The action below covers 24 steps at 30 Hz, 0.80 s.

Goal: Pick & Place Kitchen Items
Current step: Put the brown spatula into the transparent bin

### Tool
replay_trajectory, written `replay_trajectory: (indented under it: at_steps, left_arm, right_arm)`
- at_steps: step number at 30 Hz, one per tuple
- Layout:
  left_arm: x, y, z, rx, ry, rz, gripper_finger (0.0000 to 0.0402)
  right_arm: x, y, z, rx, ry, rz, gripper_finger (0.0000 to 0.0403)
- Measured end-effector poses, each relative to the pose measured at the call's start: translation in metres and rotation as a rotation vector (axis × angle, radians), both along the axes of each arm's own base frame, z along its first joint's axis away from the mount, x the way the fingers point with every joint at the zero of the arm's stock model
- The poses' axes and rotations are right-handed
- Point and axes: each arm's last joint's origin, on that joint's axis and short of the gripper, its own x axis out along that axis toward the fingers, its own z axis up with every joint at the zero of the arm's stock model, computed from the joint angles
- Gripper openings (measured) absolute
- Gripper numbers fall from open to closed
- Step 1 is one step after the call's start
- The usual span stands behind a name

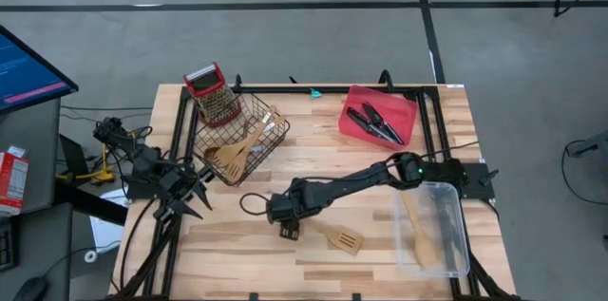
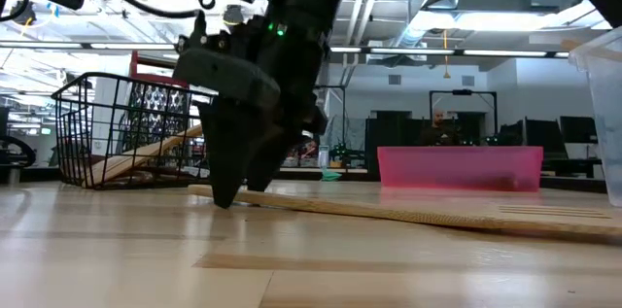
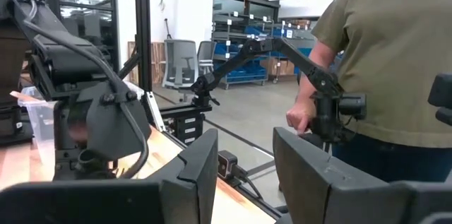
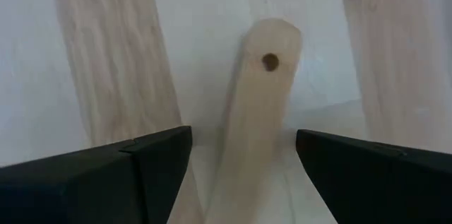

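A pale wooden slotted spatula (image 1: 340,238) lies flat on the table near its front edge, its handle pointing toward the table's left. My right gripper (image 1: 287,230) points steeply down over the handle's free end (image 4: 263,104), which has a small hole. It is open, with one finger on each side of the handle. In the low view its fingertips (image 2: 225,191) stand down at the spatula (image 2: 418,215). Whether they touch it I cannot tell. My left gripper (image 1: 193,199) waits mostly shut at the table's left edge.
A black wire basket (image 1: 242,140) at the back left holds wooden utensils (image 1: 233,155), with a red-topped grater (image 1: 213,92) leaning at its far side. A red tray (image 1: 404,102) holds black-handled knives (image 1: 374,122). A clear bin (image 1: 454,244) at the right holds a wooden spoon (image 1: 418,233). A person (image 3: 381,61) stands beyond the table.
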Motion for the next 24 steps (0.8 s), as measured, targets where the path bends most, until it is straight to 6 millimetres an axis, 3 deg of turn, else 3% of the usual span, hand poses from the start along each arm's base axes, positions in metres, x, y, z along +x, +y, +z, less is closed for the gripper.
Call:
replay_trajectory:
  at_steps: [7, 16, 24]
  left_arm:
    - [0.0, 0.0, 0.0, -0.002, -0.002, 0.0, 0.0117]
    - [0.0, 0.0, 0.0, -0.002, -0.002, 0.0, 0.0117]
    - [0.0, 0.0, 0.0, -0.002, -0.002, 0.0, 0.0117]
  right_arm:
    - [0.001, -0.005, -0.007, 0.023, 0.026, -0.01, 0.0243]
    - [0.002, -0.014, -0.008, 0.042, 0.044, -0.021, 0.0089]
    - [0.002, -0.017, -0.001, 0.039, 0.027, -0.006, 0.009]
